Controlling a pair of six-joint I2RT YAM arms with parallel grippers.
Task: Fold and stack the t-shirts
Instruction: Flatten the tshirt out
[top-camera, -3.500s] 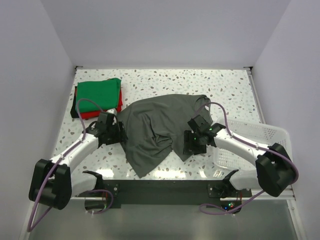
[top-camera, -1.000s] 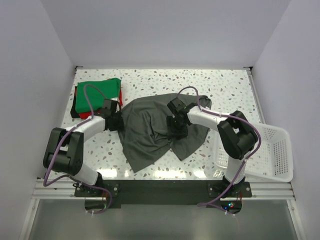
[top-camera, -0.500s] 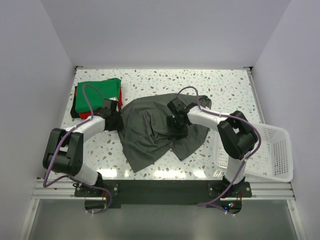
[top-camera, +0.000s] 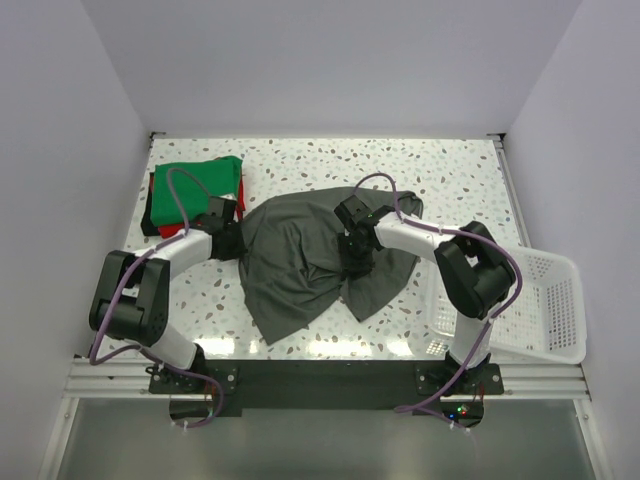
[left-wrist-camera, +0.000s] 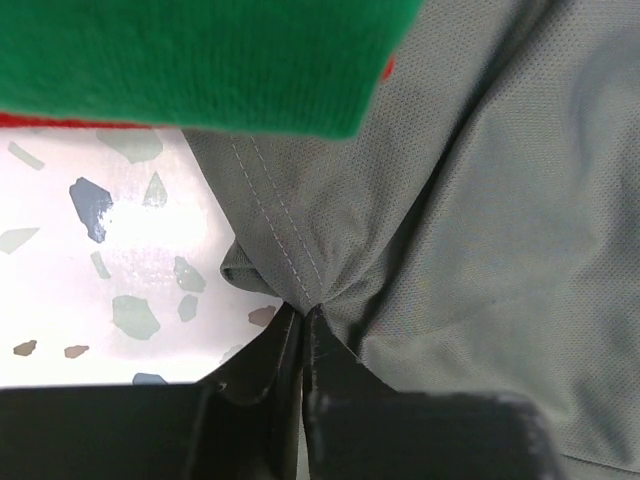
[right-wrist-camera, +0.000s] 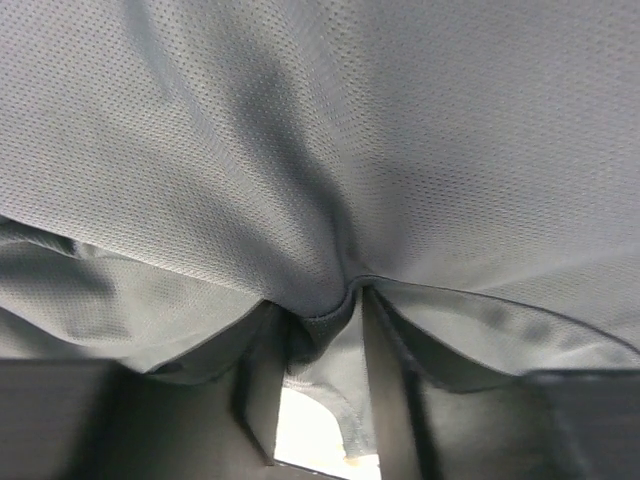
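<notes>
A large charcoal-grey t-shirt (top-camera: 300, 265) lies crumpled across the middle of the table. My left gripper (top-camera: 238, 243) sits at its left edge, shut on the stitched hem (left-wrist-camera: 275, 235); in the left wrist view the gripper (left-wrist-camera: 302, 312) has its tips pressed together on the cloth. My right gripper (top-camera: 356, 262) rests on the shirt's middle; in the right wrist view it (right-wrist-camera: 320, 310) pinches a puckered fold of grey cloth (right-wrist-camera: 350, 120). A folded green t-shirt (top-camera: 198, 185) lies on a folded red t-shirt (top-camera: 178, 231) at the back left, close to the left gripper.
A white mesh basket (top-camera: 545, 300) hangs over the table's right edge beside the right arm. A dark layer (top-camera: 148, 215) shows under the folded stack. White walls close in on three sides. Bare speckled tabletop (top-camera: 400, 165) lies behind the shirt.
The left jaws have closed onto the shirt's hem and the right jaws have narrowed around a fold of it. Earlier still, the right arm reached less far onto the shirt.
</notes>
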